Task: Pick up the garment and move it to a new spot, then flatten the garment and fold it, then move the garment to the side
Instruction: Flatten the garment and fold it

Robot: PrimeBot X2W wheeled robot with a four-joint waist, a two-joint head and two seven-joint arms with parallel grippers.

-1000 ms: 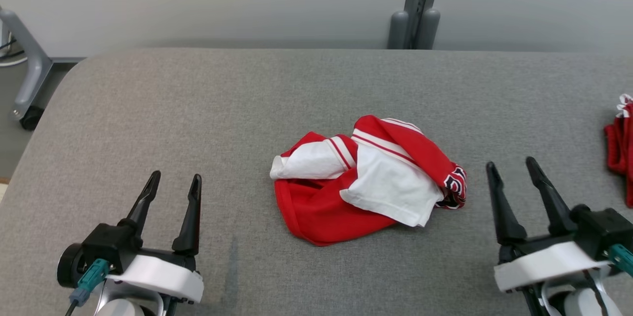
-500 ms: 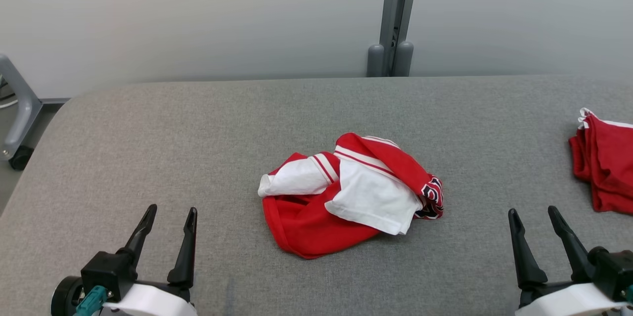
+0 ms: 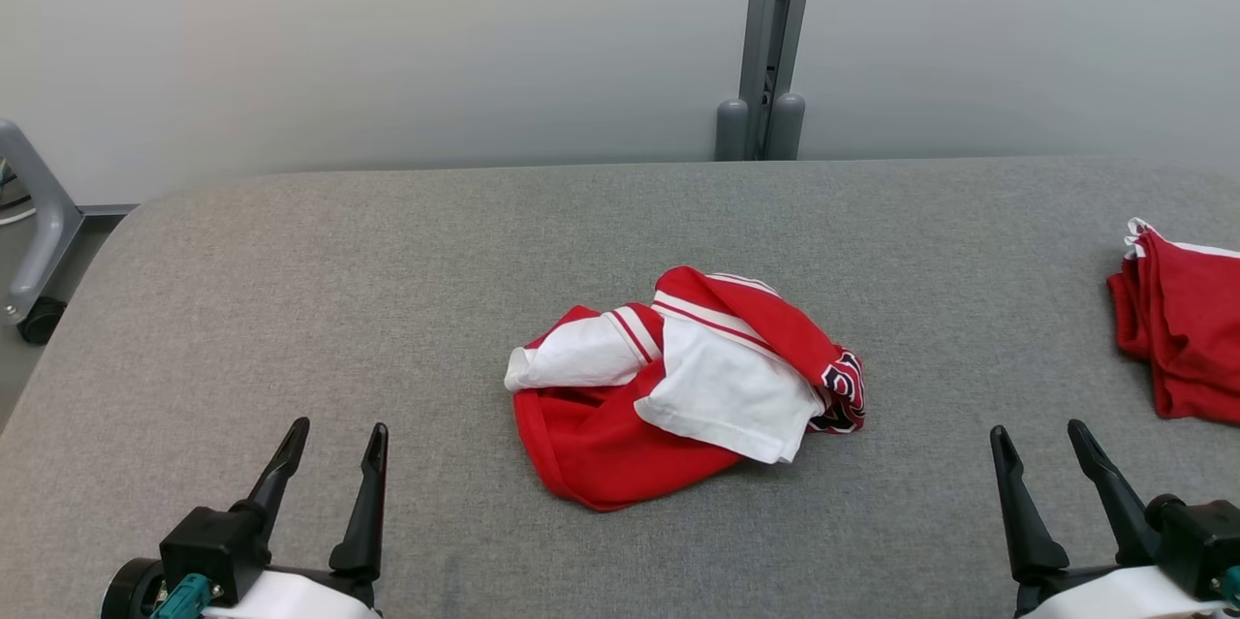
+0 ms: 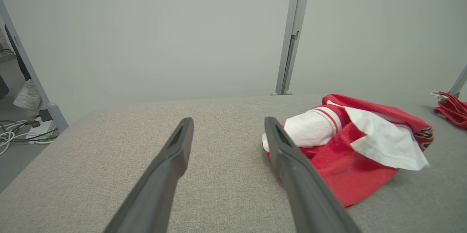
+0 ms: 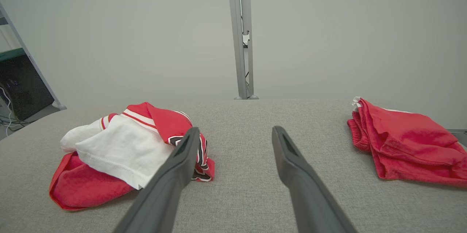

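The garment point(image 3: 678, 386), a crumpled red-and-white heap, lies on the grey tabletop point(image 3: 387, 241) between the two arms, ahead of both and inward of each. From the left pincer point(image 3: 339, 430) it sits forward and to the right. In the left wrist view its white rolled sleeve and red hem show just past the tip of the right-hand finger. From the right pincer point(image 3: 1037, 432) it sits forward and to the left, with the dark-printed corner of the heap as the nearest part. Both pincers are fully open and hold nothing, and neither touches the cloth.

The heap's longer run goes across the robot, from the white sleeve end on the left pincer's side to the printed corner on the right pincer's side. Each arm therefore faces one end of it. The two gaps look close to even (the left perhaps slightly shorter, though that is hard to call). On that reading, either arm could reach inward and forward to its own end for the pick-up, which has not yet begun.

A separate red cloth pile point(image 3: 1177, 338) lies forward and outward of the right pincer, well apart from the garment.
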